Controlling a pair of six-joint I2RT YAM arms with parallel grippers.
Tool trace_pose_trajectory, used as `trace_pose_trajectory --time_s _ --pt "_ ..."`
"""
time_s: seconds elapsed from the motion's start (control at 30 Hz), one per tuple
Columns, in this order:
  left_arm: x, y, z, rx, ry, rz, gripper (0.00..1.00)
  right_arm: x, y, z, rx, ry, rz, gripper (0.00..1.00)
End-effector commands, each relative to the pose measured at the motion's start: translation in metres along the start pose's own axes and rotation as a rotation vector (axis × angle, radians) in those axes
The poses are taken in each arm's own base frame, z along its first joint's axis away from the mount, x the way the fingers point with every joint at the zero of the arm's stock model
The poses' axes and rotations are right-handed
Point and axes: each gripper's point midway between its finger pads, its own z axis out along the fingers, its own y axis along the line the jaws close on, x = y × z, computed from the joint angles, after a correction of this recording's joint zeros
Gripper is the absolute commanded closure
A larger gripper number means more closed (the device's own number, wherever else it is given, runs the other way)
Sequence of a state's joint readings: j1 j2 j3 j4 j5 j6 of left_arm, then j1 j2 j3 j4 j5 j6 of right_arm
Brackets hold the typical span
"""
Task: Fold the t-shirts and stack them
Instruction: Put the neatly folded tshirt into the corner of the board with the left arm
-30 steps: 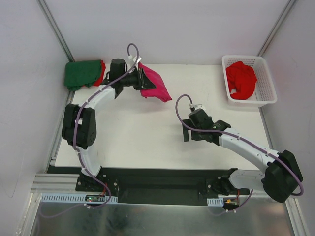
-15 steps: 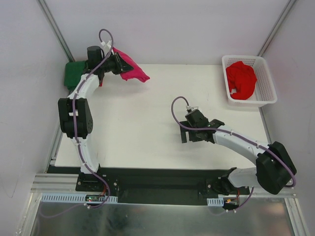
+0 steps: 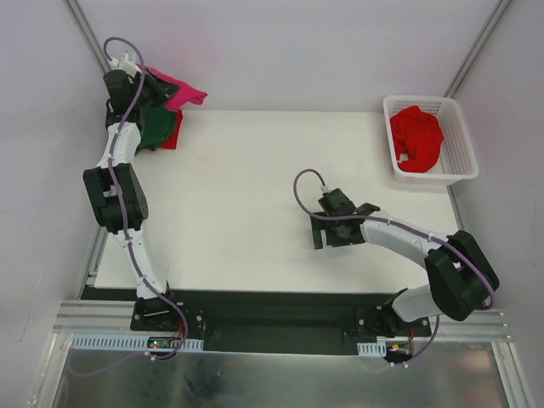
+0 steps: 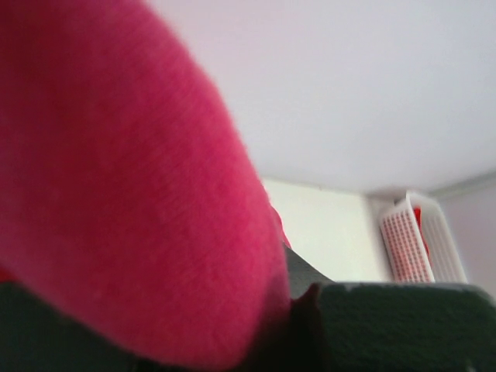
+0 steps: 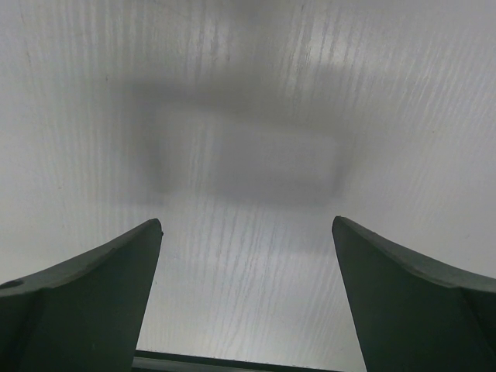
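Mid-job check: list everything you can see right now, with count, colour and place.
magenta t-shirt: one, magenta-pink, held up over the far left corner.
dark green t-shirt: one, dark green, far left corner, partly behind the left arm.
red t-shirt: one, red, showing at the green one's right edge.
red heap: one, red, inside the basket; number of shirts unclear.
basket: one, white lattice, far right corner.
table: one, white.
left gripper: one, black, shut on the magenta t-shirt.
right gripper: one, black, open, over bare table, right of the middle.
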State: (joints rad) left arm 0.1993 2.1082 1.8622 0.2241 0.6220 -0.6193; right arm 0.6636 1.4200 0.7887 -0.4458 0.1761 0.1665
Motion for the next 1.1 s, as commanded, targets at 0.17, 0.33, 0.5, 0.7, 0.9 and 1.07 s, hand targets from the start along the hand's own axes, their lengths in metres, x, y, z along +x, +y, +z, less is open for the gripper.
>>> trace_pose_trajectory --time_s 0.17,0.33,0.5,0.7,0.9,1.07 --pt "-0.086 0.061 -0.004 -0.018 -0.337 -0.112 1.0 -0.01 -0.001 0.002 -0.009 0.019 0.007 0.04" --pt "-0.095 0.082 -0.002 -0.065 -0.376 -0.113 1.0 -0.006 -0.005 0.003 -0.006 0.039 0.018 0.04" --pt "-0.106 0.087 -0.003 -0.076 -0.423 -0.118 1.0 -0.002 -0.008 0.006 -0.004 0.056 0.022 0.04" --pt "-0.121 0.083 -0.004 -0.074 -0.468 -0.095 1.0 -0.001 -0.01 0.009 -0.008 0.07 0.023 0.04" --pt "-0.118 0.099 -0.003 -0.127 -0.486 -0.085 1.0 0.002 -0.013 0.008 -0.012 0.078 0.025 0.04" --pt "-0.09 0.13 0.005 -0.191 -0.464 -0.13 1.0 -0.002 -0.015 0.005 -0.016 0.07 0.039 0.04"
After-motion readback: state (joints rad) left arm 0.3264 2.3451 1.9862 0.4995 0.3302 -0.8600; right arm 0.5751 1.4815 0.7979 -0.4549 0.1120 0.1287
